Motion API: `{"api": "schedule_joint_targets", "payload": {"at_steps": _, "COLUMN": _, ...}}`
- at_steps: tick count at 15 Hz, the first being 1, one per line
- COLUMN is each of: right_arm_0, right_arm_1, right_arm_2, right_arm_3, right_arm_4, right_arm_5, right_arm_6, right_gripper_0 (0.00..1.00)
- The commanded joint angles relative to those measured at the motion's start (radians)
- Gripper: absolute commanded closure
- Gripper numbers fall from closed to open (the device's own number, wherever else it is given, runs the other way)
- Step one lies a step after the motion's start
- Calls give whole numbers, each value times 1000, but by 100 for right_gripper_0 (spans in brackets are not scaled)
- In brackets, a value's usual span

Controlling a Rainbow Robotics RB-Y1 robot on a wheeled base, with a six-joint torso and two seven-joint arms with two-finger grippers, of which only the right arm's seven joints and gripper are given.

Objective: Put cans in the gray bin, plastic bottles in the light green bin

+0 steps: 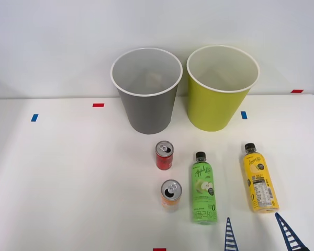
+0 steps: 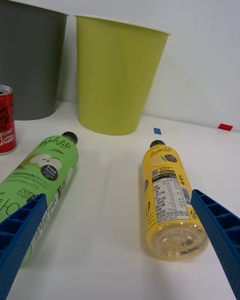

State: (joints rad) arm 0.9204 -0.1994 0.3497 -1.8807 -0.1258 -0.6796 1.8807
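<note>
Bins (image 1: 146,112) tapered, smooth plastic; pincer (image 1: 259,232) ribbed, spread.

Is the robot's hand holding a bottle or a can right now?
No, nothing is held. The right hand is open above the table, and both bottles, green and yellow, lie on the table, untouched.

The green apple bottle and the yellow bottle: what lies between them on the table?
Bare white table; the front view shows nothing between the green apple bottle and the yellow bottle.
</note>
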Motion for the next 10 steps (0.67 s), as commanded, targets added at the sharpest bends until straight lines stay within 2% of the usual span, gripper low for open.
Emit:
{"api": "schedule_joint_targets", "payload": {"at_steps": 1, "right_arm_0": 0, "right_arm_1": 0, "right_arm_2": 0, "right_arm_3": 0, "right_arm_4": 0, "right_arm_5": 0, "right_arm_6": 0, "right_gripper_0": 0}}
{"api": "schedule_joint_targets", "payload": {"at_steps": 10, "right_arm_0": 0, "right_arm_1": 0, "right_arm_2": 0, "right_arm_3": 0, "right_arm_4": 0, "right_arm_5": 0, "right_arm_6": 0, "right_gripper_0": 0}}
